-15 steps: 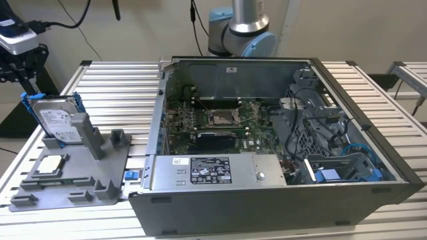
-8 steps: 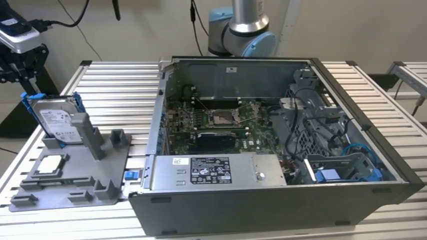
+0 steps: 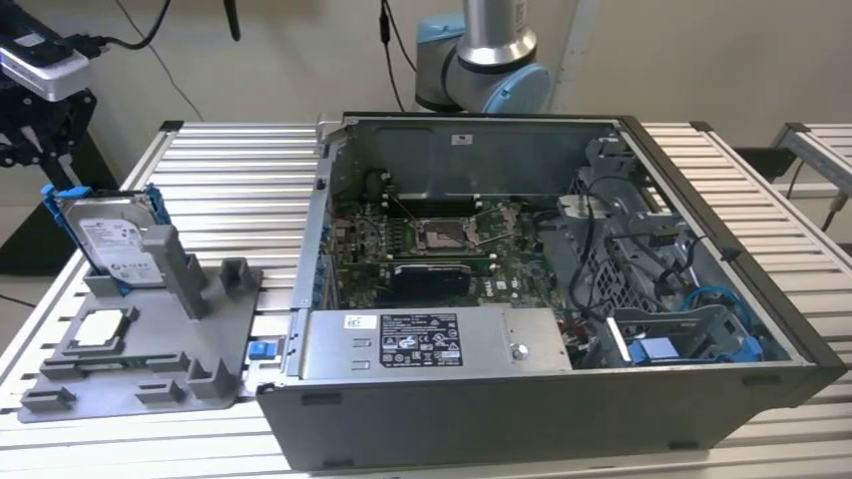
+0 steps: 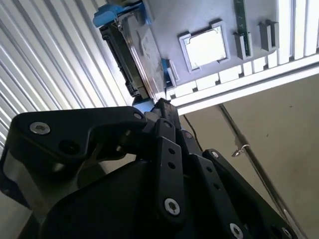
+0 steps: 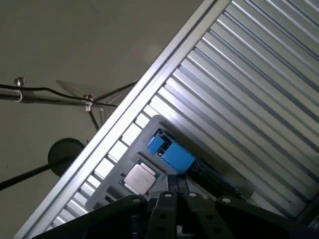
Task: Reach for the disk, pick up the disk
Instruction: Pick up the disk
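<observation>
- The flat silver-grey disk [image 3: 110,239] with blue plastic rails stands on edge, leaning, in the grey plastic stand [image 3: 180,299] at the exterior view's left.
- It's just below my black gripper [image 5: 177,180], close but not touching.
- My jaws look pinched nearly together, with nothing in them.

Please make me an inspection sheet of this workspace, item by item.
Surface: slatted metal table.
Job's things: disk upright in grey fixture, not held.
Clutter: open PC case; chip in fixture.
Grippers: gripper shut, empty, near disk.
Cables: black cable by wall; blue cable in case.
Surroundings: wall; second table on exterior view's right.
</observation>
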`<state>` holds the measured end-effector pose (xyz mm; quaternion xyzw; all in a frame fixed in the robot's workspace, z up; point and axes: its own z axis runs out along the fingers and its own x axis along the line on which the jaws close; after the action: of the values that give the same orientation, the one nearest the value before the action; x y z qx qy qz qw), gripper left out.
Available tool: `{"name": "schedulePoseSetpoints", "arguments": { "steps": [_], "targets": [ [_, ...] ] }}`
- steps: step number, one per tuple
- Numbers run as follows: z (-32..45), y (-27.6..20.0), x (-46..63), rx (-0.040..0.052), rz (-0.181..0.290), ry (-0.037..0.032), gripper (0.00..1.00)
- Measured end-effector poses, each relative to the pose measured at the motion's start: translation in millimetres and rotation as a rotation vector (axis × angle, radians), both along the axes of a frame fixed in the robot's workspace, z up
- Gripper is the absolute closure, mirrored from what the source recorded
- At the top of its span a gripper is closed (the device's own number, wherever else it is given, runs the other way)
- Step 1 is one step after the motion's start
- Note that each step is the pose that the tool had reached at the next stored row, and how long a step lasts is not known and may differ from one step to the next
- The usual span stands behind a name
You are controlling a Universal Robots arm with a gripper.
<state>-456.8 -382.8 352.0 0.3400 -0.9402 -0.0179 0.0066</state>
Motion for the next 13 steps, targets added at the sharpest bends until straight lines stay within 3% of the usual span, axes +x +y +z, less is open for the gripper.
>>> {"name": "schedulePoseSetpoints", "arguments": {
  "steps": [13],
  "targets": [
    [-0.1,0.1,0.0,-0.0001,0.226,-0.0063,1.0]
  ]
}}
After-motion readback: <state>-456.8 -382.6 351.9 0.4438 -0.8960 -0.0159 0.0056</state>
